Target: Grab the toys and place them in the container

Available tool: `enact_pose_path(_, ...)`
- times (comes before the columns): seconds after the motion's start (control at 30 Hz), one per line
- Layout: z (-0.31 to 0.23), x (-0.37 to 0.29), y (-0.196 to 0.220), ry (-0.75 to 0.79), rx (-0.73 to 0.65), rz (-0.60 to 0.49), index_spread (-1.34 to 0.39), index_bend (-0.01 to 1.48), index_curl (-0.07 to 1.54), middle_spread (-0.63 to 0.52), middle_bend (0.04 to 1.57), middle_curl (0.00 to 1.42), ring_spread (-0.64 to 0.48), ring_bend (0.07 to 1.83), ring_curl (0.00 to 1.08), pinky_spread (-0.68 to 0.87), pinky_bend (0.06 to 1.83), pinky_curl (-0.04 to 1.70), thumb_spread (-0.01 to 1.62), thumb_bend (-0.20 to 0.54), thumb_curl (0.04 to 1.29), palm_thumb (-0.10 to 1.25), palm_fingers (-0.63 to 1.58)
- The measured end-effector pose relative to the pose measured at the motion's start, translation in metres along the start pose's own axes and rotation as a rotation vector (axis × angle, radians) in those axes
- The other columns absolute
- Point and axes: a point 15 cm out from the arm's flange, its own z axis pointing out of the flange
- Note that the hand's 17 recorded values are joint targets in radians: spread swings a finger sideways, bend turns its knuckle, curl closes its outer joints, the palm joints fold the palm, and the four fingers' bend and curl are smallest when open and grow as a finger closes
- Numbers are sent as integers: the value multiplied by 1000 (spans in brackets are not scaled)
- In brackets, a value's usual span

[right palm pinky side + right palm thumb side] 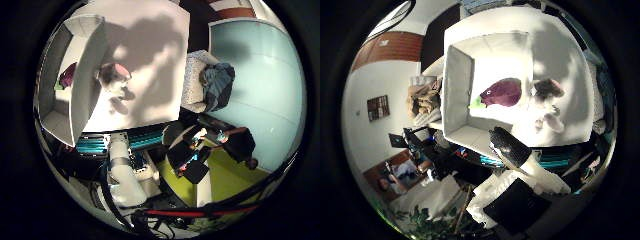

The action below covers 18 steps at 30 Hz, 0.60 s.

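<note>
My hand (520, 155) is high above the white surface (570, 75), and I cannot tell if it is spread. The purple toy (502, 92) lies in the container (455, 90). The white toy (545, 107) waits just beside its wall, outside.

no legible txt, no labels, nos. or signs readable
</note>
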Motion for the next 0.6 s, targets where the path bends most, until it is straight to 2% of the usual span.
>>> enact_pose_path(0.27, 36, 48, -2, -9, -5, 89, -240, 152, 258, 12, 259, 357, 164, 445, 236, 467, 452, 340, 1152, -19, 341, 632, 194)
enact_pose_path(0.6, 104, 50, 11, -16, -90, 98, -231, 163, 272, 16, 233, 348, 167, 428, 227, 458, 460, 314, 1146, -19, 350, 641, 184)
